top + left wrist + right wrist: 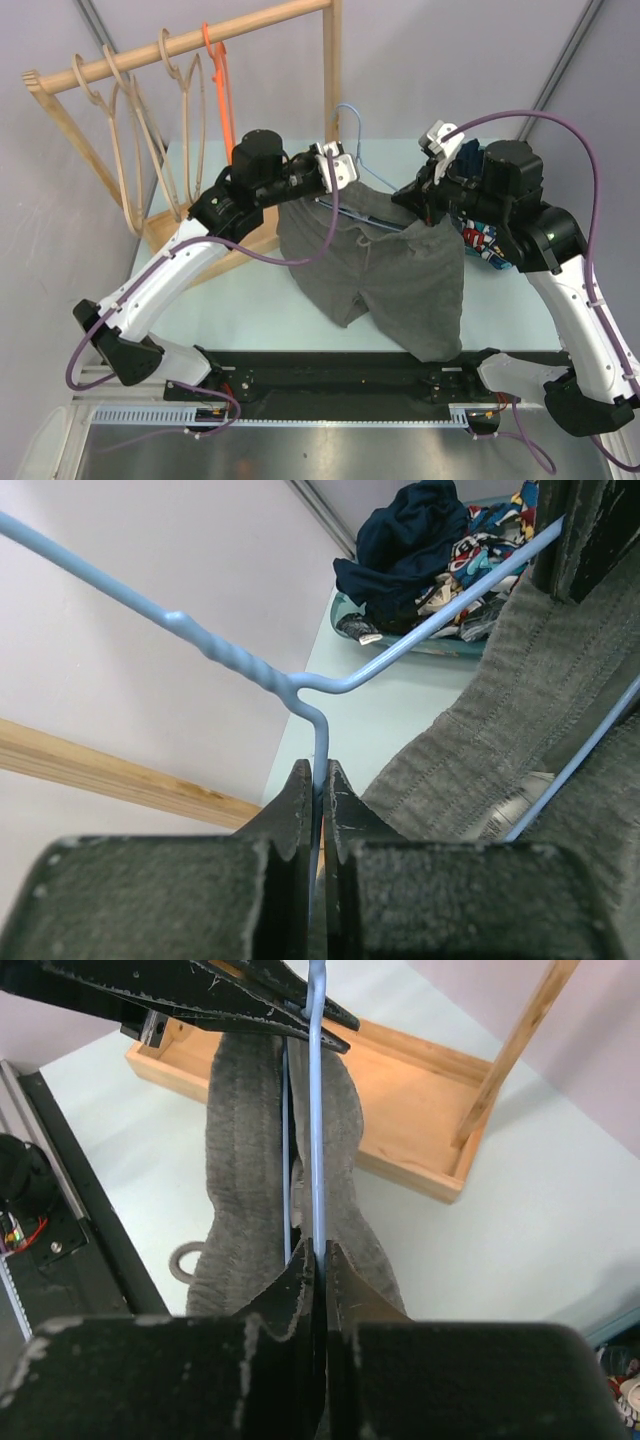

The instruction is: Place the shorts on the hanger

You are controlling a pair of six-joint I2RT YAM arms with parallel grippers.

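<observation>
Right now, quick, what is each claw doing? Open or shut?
Left claw: closed, pinching the light-blue hanger by its wire.
Right claw: closed on the same hanger, with the grey shorts draped over it.

- the shorts (400, 270): soft matt grey cloth, fine knit, with stitched ribbing along the waistband.
- the hanger (230, 655): thin smooth light-blue wire with a faint sheen, twisted at the neck.
- left gripper (320, 772) and right gripper (320, 1252): matt black plastic, scuffed pale at the edges.
- rack (260, 22) on the far left: pale smooth wood.
</observation>
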